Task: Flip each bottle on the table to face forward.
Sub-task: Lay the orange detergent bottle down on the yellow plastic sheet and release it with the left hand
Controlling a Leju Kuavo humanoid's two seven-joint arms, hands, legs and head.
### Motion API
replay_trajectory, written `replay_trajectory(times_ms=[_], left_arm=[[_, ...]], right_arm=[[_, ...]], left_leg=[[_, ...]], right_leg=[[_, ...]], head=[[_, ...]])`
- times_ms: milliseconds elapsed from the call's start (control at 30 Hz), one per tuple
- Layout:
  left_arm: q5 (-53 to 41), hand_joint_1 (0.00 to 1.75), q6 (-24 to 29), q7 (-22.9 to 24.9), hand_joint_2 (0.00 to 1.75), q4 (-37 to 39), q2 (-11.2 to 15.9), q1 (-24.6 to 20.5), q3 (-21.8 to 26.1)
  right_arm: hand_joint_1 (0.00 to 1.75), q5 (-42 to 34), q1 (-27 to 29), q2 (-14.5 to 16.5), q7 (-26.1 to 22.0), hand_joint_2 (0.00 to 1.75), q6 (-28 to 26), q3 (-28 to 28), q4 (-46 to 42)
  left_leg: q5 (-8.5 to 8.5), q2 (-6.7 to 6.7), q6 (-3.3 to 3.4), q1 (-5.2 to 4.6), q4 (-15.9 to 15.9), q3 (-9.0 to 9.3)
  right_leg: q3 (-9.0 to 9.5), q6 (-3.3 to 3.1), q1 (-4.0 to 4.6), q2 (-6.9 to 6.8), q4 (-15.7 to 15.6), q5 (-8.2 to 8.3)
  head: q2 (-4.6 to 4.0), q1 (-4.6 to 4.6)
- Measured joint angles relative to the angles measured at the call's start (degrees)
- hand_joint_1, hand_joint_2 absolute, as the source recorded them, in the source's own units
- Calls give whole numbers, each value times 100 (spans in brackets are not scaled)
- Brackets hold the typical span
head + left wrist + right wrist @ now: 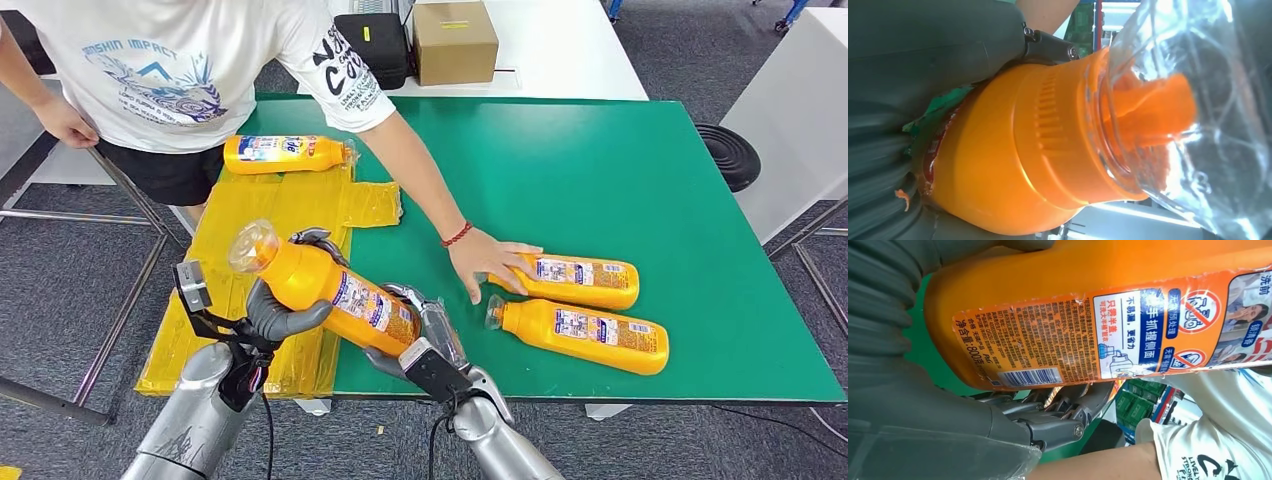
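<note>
Gripping 1 bottle (pixel 325 290) above the table (pixel 600 180) edge, the left hand (pixel 275 315) held its neck end and the right hand (pixel 425 335) its base, presumably to rotate it.

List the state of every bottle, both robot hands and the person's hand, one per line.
held bottle: lifted off the table, tilted, back label showing, gripped by both hands
left hand: holds the bottle near its capped end
right hand: holds the bottle's base end
far bottle: lying on the yellow sheet
middle bottle: lying, person's hand on its neck
near bottle: lying, untouched
</note>
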Motion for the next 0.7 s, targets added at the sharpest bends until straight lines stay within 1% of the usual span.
replay_trajectory(times_ms=[33,67,133,333,500,600,700], left_arm=[[6,175,-27,18,175,16,4,-6,0],[17,175,-57,40,175,34,7,-13,1],[44,175,-114,79,175,64,11,-21,2],[58,175,-135,133,175,121,15,-40,2],[-21,175,30,154,175,175,14,-160,5],[-260,175,332,126,175,246,36,-231,22],[-685,175,898,29,175,340,99,-293,76]], right_arm=[[34,16,3,2,0,131,-28,-8,6],[0,41,8,5,0,87,-57,-17,13],[0,105,25,18,0,0,-139,-46,35],[0,258,57,92,0,0,-428,-201,119],[0,295,83,148,1,0,-589,-340,109],[0,262,120,158,0,0,-641,-422,-35],[0,221,157,156,1,0,-631,-478,-276]], left_leg=[[0,0,0,0,0,0],[0,0,0,0,0,0],[0,-1,0,0,0,0],[0,-1,0,0,0,-1],[0,-2,0,0,0,-1],[0,0,0,0,0,-1],[0,4,0,0,0,-1]], right_leg=[[0,0,0,0,0,0],[0,0,0,0,0,0],[0,0,0,0,0,0],[0,0,0,-1,0,0],[1,0,0,-1,0,0],[0,0,0,1,0,0],[-4,0,0,6,0,1]], head=[[0,1],[0,0],[0,0],[0,-1],[0,0],[0,-1],[0,0]])
